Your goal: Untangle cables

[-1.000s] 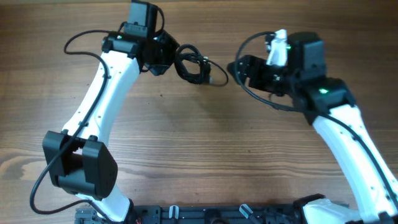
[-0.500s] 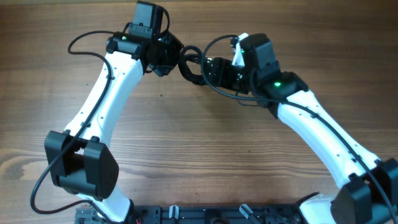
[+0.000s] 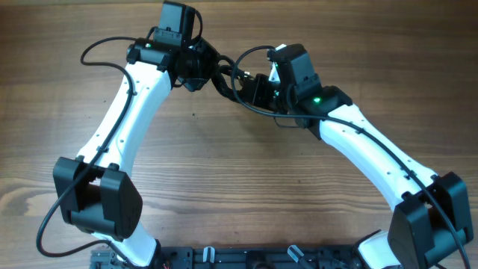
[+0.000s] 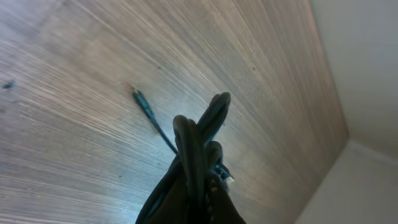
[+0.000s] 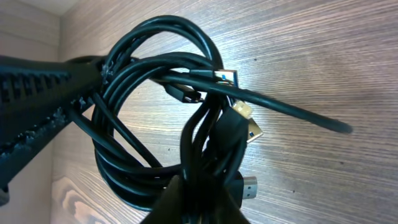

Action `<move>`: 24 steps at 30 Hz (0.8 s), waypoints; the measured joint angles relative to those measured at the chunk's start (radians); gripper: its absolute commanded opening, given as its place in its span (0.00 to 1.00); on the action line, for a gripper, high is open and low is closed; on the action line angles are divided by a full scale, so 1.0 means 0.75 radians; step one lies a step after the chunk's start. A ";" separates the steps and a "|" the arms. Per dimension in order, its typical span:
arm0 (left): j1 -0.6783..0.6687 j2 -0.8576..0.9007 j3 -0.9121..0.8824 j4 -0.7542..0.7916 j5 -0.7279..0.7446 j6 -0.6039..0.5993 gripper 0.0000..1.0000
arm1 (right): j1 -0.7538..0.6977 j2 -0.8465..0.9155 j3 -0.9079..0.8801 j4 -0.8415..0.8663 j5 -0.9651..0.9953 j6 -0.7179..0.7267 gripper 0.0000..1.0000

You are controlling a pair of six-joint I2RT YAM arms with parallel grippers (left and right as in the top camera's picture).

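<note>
The cables are a small coiled black bundle hanging between my two grippers near the table's far edge. My left gripper is shut on the bundle's left side; in the left wrist view dark strands rise out of its jaws, and one loose plug end trails over the wood. My right gripper is shut on the right side. In the right wrist view the loops fan out above its jaws, with metal plugs showing. The left gripper's fingers reach in from the left.
The wooden table lies under both arms. Thick black arm wires loop beside the left arm and by the right wrist. A black rail runs along the front edge. A pale wall borders the table.
My right arm swung left from the open table to the bundle, and its jaws went from wide open to shut on the cables. The left gripper kept its hold.
</note>
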 measured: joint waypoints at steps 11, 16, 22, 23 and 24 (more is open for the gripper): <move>0.109 0.003 -0.009 0.229 0.493 0.095 0.04 | -0.016 -0.003 0.055 -0.090 0.065 0.003 0.04; 0.219 0.012 -0.027 0.388 0.823 0.038 0.04 | -0.027 -0.015 0.088 -0.065 0.049 0.002 0.04; 0.303 0.033 -0.049 0.720 1.252 -0.198 0.04 | -0.030 -0.025 0.130 -0.037 0.017 0.003 0.04; 0.308 0.035 -0.051 0.753 1.290 -0.233 0.04 | -0.030 -0.025 0.134 -0.032 0.009 0.003 0.04; 0.312 0.038 -0.051 0.781 1.320 -0.262 0.04 | -0.030 -0.025 0.135 -0.028 0.001 0.003 0.04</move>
